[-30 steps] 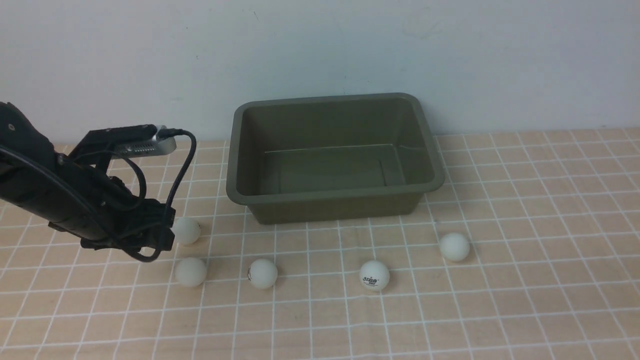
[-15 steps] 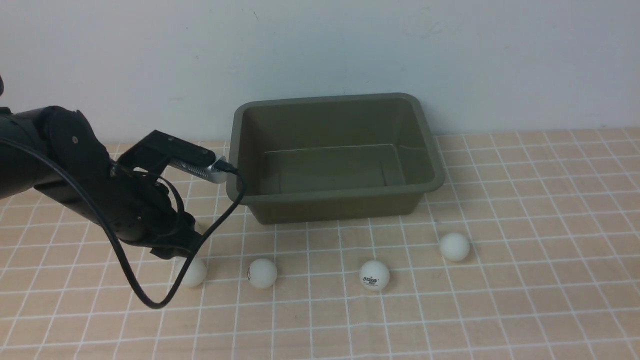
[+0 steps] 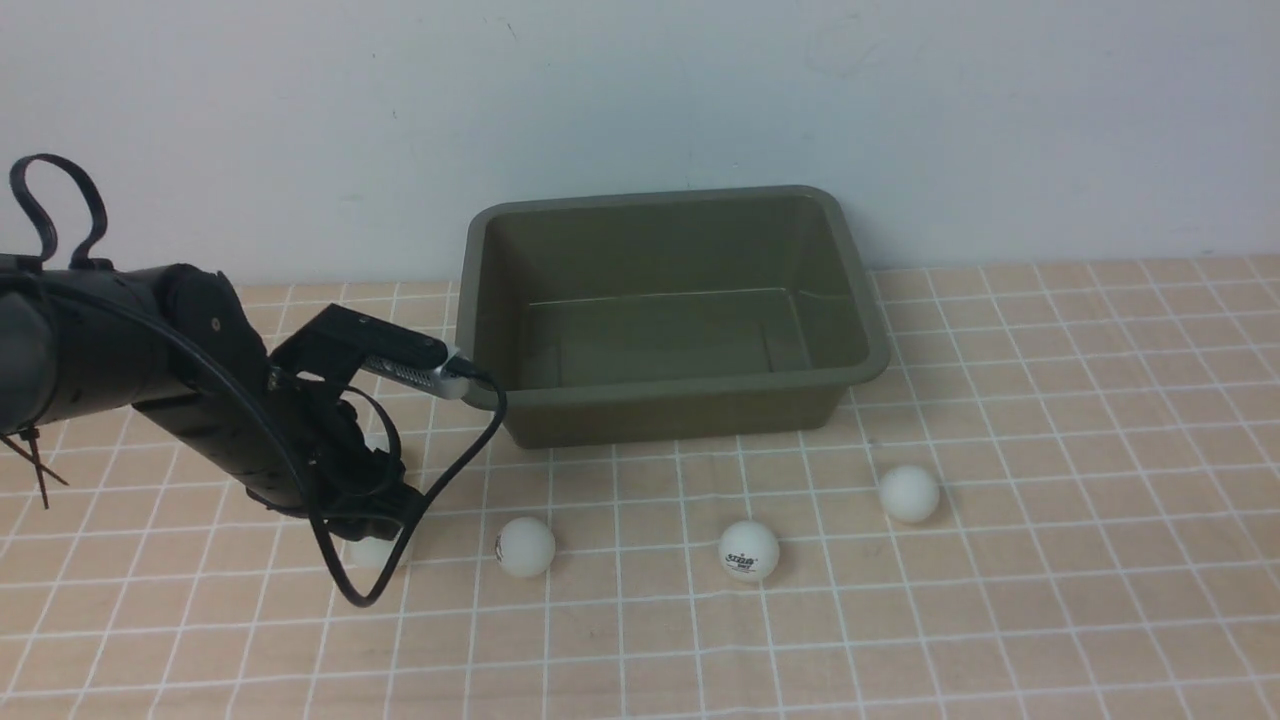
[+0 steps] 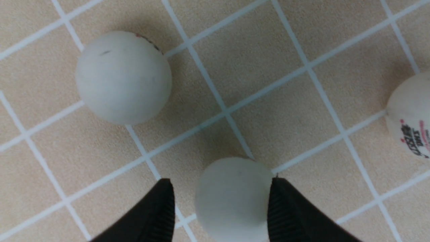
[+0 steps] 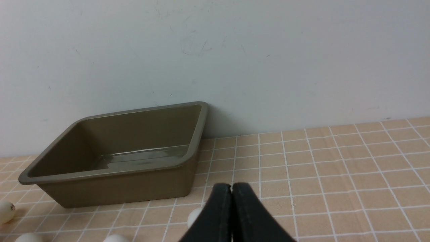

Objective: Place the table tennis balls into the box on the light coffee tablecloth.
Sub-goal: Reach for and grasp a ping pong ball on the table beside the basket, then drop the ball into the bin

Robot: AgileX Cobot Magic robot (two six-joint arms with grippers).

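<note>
The olive-green box (image 3: 672, 395) stands at the back of the light coffee tablecloth (image 3: 1000, 600) with nothing in it. Three white table tennis balls (image 3: 525, 546) (image 3: 749, 549) (image 3: 909, 493) lie in front of the box. Another ball (image 3: 372, 553) peeks out from under my left gripper (image 3: 380, 520). In the left wrist view my left gripper (image 4: 221, 183) is open, with one ball (image 4: 233, 198) between its fingers: one finger (image 4: 280, 208) touches it and the other stands slightly off. A second ball (image 4: 123, 77) lies just beyond. My right gripper (image 5: 231, 188) is shut and holds nothing.
A white wall (image 3: 640, 100) rises right behind the box. The left arm's black cable (image 3: 470, 450) loops down to the cloth beside the balls. A ball with a printed logo (image 4: 411, 121) lies at the edge of the left wrist view.
My left arm has swung right and come down over the two leftmost balls. The farther of them is now hidden behind the arm. The other balls and the box have not moved.
</note>
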